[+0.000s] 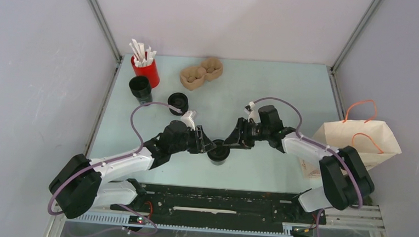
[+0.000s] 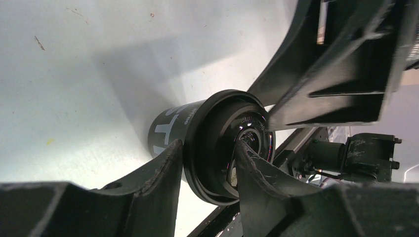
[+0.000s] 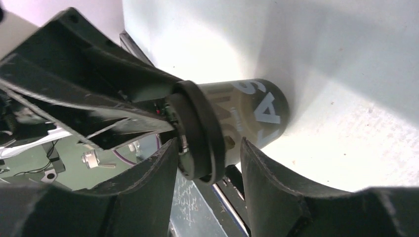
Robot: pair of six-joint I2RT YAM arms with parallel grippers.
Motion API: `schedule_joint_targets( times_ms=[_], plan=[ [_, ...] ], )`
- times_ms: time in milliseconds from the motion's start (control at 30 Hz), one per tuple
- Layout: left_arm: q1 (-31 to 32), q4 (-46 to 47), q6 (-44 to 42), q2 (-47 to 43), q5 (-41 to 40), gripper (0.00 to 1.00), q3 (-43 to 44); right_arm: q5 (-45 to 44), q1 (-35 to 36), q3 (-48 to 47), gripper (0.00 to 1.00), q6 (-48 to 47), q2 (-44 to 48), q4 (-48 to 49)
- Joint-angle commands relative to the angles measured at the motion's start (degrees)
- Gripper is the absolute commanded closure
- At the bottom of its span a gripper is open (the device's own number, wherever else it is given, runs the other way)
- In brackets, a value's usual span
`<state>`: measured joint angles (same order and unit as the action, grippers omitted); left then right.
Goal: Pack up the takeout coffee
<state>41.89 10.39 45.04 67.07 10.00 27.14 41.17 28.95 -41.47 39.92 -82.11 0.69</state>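
The takeout coffee [image 1: 218, 153], a small black cup with white print and a black lid, stands near the table's front middle. My left gripper [image 1: 211, 146] reaches it from the left. In the left wrist view, the left gripper [image 2: 210, 160] is shut on the lid [image 2: 217, 123], one finger under the rim and one on the lid's top. My right gripper [image 1: 228, 142] comes from the right. In the right wrist view, the right gripper [image 3: 207, 155] straddles the lid [image 3: 197, 128]: one finger touches its top, the other stands apart from the cup body [image 3: 257, 111].
A brown paper bag [image 1: 368, 140] with orange handles lies at the right edge. At the back left are a red cup of white sticks [image 1: 146, 70], an open black cup [image 1: 140, 88], a squat black round piece [image 1: 178, 102] and a cardboard carrier [image 1: 201, 73]. A black rail [image 1: 218, 202] runs along the front.
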Motion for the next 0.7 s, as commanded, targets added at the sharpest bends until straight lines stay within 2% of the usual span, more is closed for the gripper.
schedule_joint_targets(
  times_ms=[0,233,400,500,567,667],
  plan=[
    [1.26,-12.56,-3.02,2.43,-1.83,0.54,-1.82,3.86,-0.47,-0.91,0.45,-1.63,-3.94,3.38],
    [1.2,-11.66,-2.53,2.52,-2.3,0.54,-3.26,2.99,-2.57,5.41,0.64,1.69,-9.75,12.45],
    [1.33,-10.66,-1.9,2.93,-2.27,0.54,-5.12,2.86,-2.41,11.08,0.66,3.87,-16.37,21.03],
    [1.36,-11.11,-2.17,2.06,-2.33,0.54,-4.66,3.14,-2.49,10.83,0.66,4.99,-12.82,19.68],
    [1.4,-12.52,-2.57,1.16,-2.47,0.54,-3.65,1.49,-2.37,8.28,0.61,3.45,-7.47,13.33],
    [1.4,-14.08,-3.21,0.61,-2.98,0.54,-1.95,2.71,-2.34,4.1,0.4,2.95,-2.74,9.52]
  ],
)
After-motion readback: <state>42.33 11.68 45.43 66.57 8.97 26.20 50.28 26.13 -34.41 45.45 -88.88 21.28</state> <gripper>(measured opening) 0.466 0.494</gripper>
